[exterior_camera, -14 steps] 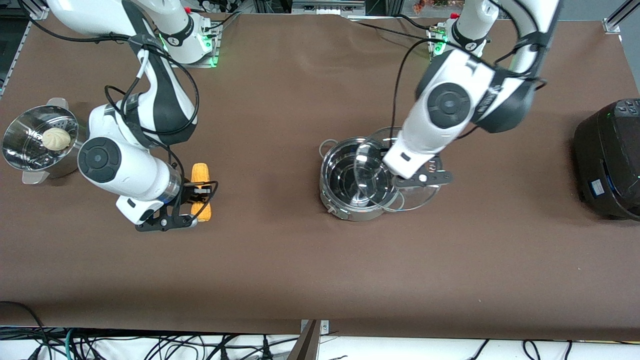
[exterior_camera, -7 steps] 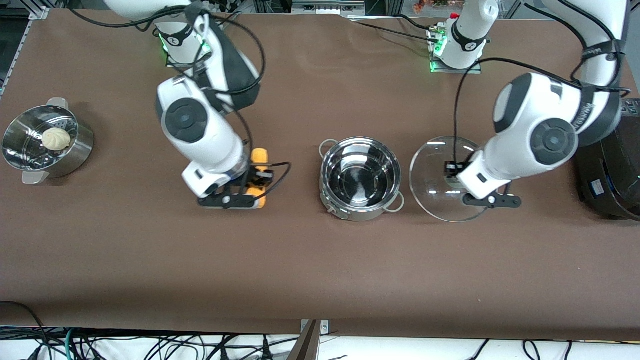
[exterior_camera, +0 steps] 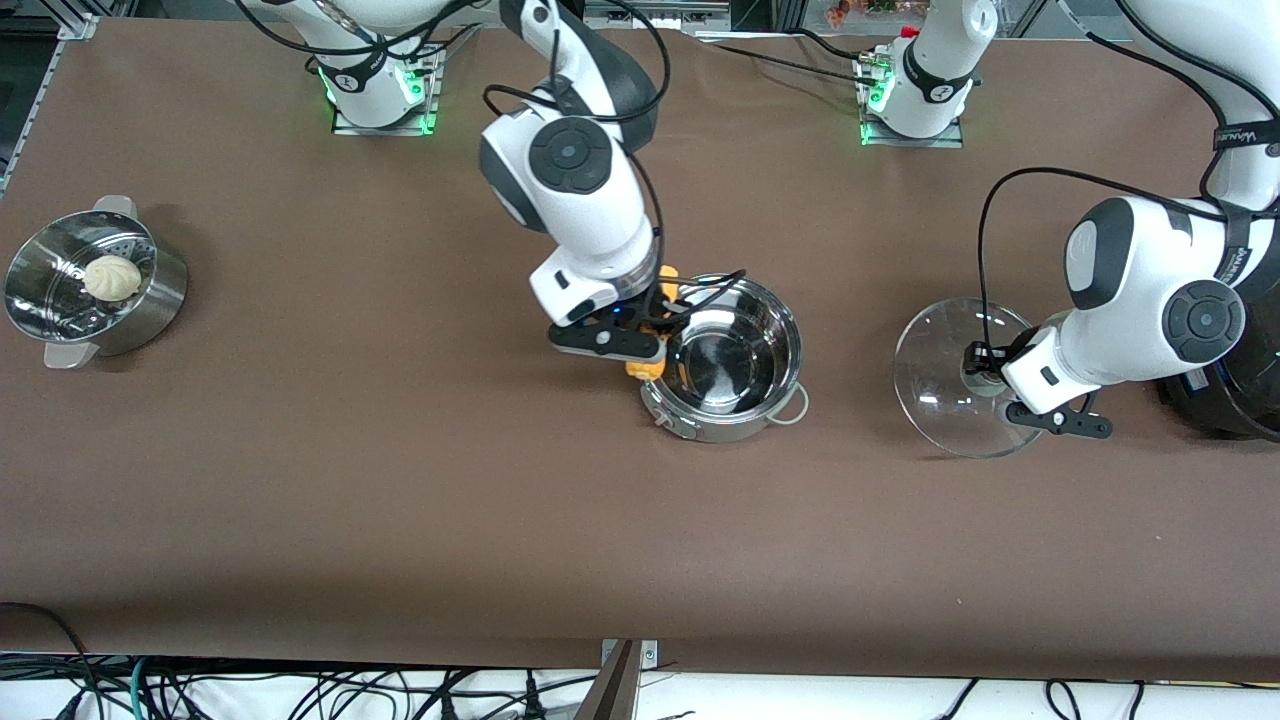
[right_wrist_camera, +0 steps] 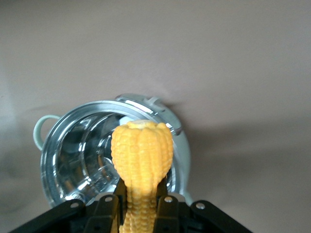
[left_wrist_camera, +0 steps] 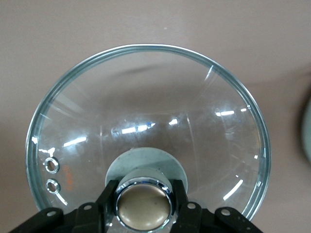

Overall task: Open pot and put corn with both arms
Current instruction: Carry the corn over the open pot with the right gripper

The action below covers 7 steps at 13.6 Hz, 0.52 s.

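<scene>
Steamer basket (exterior_camera: 95, 290), with a white bun (exterior_camera: 111, 277) in it, stands at the right arm's end of the table, about 9 o'clock in the front view.

Right arm reaches in from its base at 11 o'clock. Right gripper (exterior_camera: 640, 335) hangs over the rim of the pot (exterior_camera: 722, 358) on the side toward the right arm's end, fingers clamped narrow on the corn (exterior_camera: 648, 368). In the right wrist view the corn (right_wrist_camera: 141, 165) sits between the two fingers, blunt end out, above the pot's open mouth (right_wrist_camera: 97, 155). Cob is off the table, not yet inside the pot.

Pot stands near table centre, uncovered; one wire loop handle faces the front camera side at roughly 4 o'clock of its rim.

Glass lid (exterior_camera: 955, 378) is toward the left arm's end, well apart from the pot, about 3 o'clock in the front view. Whether its rim touches the table: cannot tell. Left gripper (exterior_camera: 985, 368) is closed on the lid's knob (left_wrist_camera: 143, 205); fingers (left_wrist_camera: 109, 194) flank the knob in the left wrist view.

Black rice cooker (exterior_camera: 1250, 390) at the extreme left-arm end, partly hidden by the left arm.
</scene>
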Tool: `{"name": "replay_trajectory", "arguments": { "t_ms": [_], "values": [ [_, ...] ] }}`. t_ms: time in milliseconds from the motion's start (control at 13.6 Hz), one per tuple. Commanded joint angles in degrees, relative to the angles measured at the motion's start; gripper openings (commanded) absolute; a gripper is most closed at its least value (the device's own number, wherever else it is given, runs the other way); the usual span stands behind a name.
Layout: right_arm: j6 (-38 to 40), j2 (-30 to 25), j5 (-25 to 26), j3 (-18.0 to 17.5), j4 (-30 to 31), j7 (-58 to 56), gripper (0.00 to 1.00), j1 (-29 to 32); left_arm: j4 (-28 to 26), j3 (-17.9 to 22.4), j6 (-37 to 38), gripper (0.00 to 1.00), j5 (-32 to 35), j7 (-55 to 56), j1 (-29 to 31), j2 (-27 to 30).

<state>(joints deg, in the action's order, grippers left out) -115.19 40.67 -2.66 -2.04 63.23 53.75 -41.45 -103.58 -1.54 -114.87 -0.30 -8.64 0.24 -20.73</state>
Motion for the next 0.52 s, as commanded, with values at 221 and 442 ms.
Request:
{"name": "replay_trajectory", "arguments": {
  "t_ms": [221,442],
  "values": [
    [-3.0,7.13,4.33,0.72,-6.54,1.18,0.0,-4.86,-11.28,1.27,-15.97,0.0,-0.5,-3.32,0.11,-0.36],
    [-8.1,9.6,4.33,0.64,-6.54,1.27,0.0,-5.75,-11.91,2.15,-19.94,0.0,-0.5,-3.4,0.02,-2.38]
  ]
}}
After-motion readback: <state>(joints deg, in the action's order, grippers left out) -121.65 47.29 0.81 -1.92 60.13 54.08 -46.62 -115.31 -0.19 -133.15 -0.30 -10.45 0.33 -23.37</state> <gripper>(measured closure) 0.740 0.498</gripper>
